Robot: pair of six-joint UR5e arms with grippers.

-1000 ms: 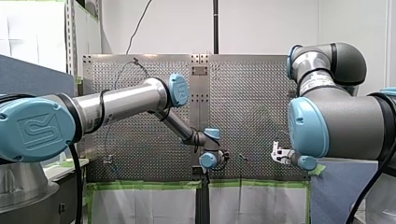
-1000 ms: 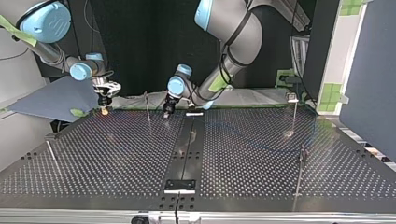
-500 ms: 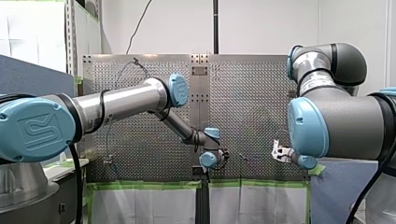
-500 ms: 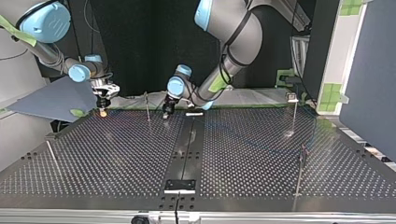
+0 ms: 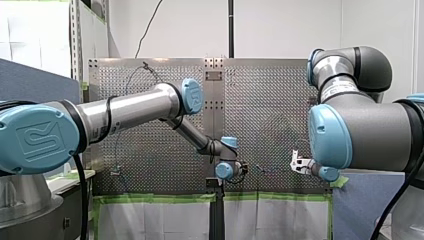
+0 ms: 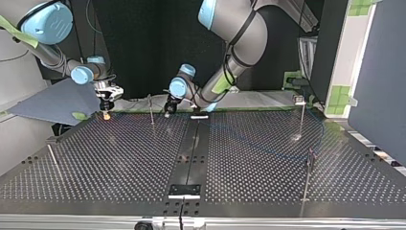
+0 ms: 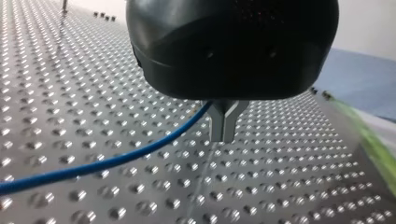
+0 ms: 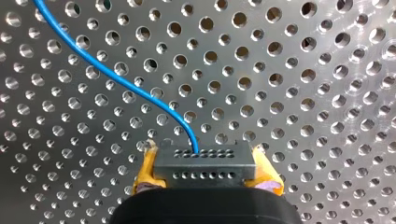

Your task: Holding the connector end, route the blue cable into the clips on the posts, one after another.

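The blue cable (image 8: 126, 81) runs out of a grey connector block (image 8: 205, 173). My right gripper (image 8: 205, 161) is shut on that block with its yellow pads and hovers just above the perforated plate. In the top view it hangs at the far left (image 6: 106, 106). My left gripper (image 7: 224, 139), black with metal fingers, has its fingers together, and the blue cable (image 7: 116, 161) leaves from their base and trails over the plate. In the top view my left gripper (image 6: 167, 110) stands beside a thin post (image 6: 151, 109) near the far edge.
More thin posts stand on the plate: one at the top view's far right (image 6: 302, 115), one at the near right (image 6: 309, 175), and a leaning one at the near left (image 6: 51, 160). A grey board (image 6: 57, 103) lies behind my right gripper.
My left gripper has shifted slightly toward the top view's left, closer to the thin post. My right gripper has barely moved and keeps the connector.
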